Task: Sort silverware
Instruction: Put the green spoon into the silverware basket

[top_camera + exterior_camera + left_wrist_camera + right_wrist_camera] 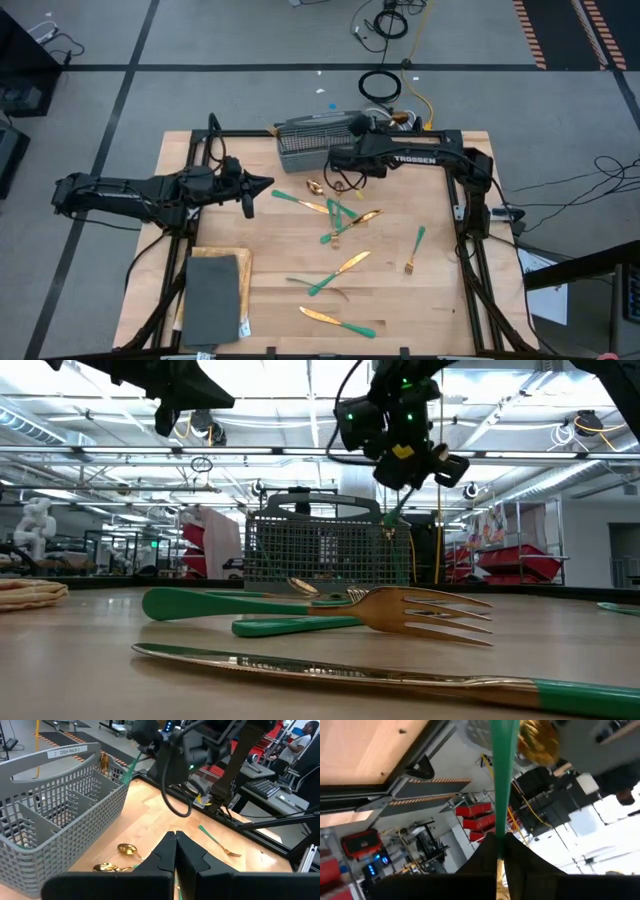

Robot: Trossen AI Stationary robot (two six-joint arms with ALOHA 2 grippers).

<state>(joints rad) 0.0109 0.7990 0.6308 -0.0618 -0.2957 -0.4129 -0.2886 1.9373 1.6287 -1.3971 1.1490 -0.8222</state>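
Gold-headed, teal-handled silverware lies scattered on the wooden table: a crossed cluster (335, 210), a fork (413, 250), a knife (338, 320), and a fork (420, 610) and knife (330, 675) close in the low view. The grey mesh basket (315, 140) stands at the far edge; a gold head (103, 762) sticks up inside it. My right gripper (338, 165) hangs above the basket's right end, shut on one piece. My left gripper (175, 845) is shut and empty, raised over the table's left part (250, 203). My right gripper (498, 851) pinches a piece of silverware by its teal handle (499, 827) between both fingers. The handle runs on past the fingertips and slants down toward the basket (131, 766). Something gold shows between the fingers (498, 866). The piece is lifted clear of the table.
A dark grey cloth (210, 300) lies on a tan woven tray at the near left corner. Two spoons (127, 850) rest just before the basket (55, 810). The black frame (470, 215) borders the table. A person (295, 742) is in the room beyond.
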